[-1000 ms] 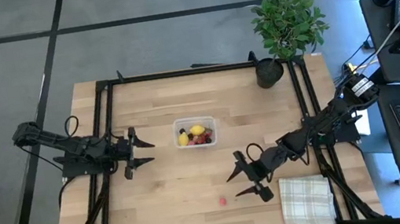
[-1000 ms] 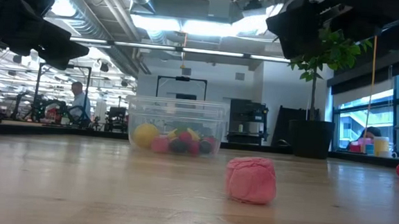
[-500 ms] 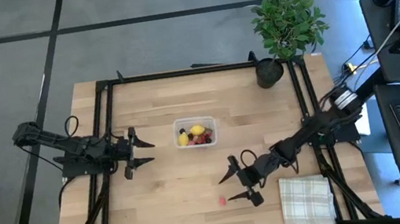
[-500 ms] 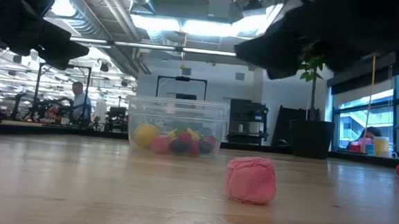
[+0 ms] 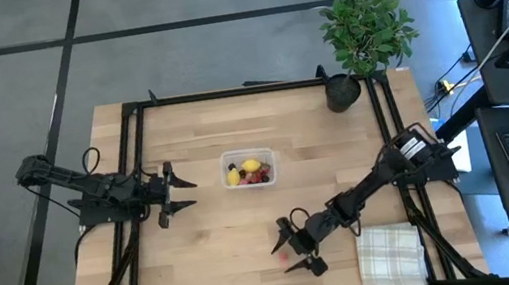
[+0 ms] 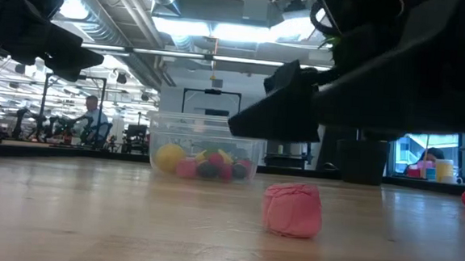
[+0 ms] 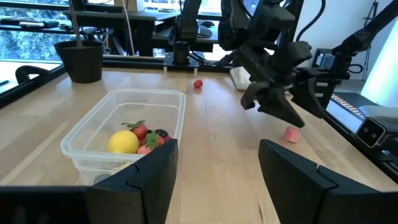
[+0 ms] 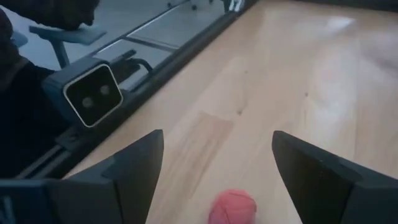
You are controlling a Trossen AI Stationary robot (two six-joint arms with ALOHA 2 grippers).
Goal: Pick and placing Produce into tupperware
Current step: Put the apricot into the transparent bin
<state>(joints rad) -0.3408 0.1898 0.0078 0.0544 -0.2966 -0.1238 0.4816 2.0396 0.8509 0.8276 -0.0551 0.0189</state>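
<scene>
The tub (image 5: 247, 169) sits near the middle of the table (image 5: 209, 240), already holding two yellow lemons (image 7: 123, 142) and a small heap of red and dark berries (image 7: 149, 137), so most of the produce appears to be in place. At least two pieces are left out on the bare wood: a pink berry (image 5: 283, 256) toward the front edge, and a small red berry (image 7: 198, 84) lying farther off toward the right side, seen only in the left wrist and low views. The right gripper (image 5: 295, 249) hangs just above the pink berry with its fingers spread wide and nothing between them; in its own wrist view the berry sits on the wood between the two fingers, not yet touched. The left gripper (image 5: 180, 195) waits near the left edge, pointing at the tub, its fingers apart and empty. A checked cloth (image 5: 391, 255) lies at the front right corner and a potted plant (image 5: 364, 40) stands at the back right corner. Judging by this, the task is well advanced: the pink berry needs grasping and carrying to the tub, then the red one.
</scene>
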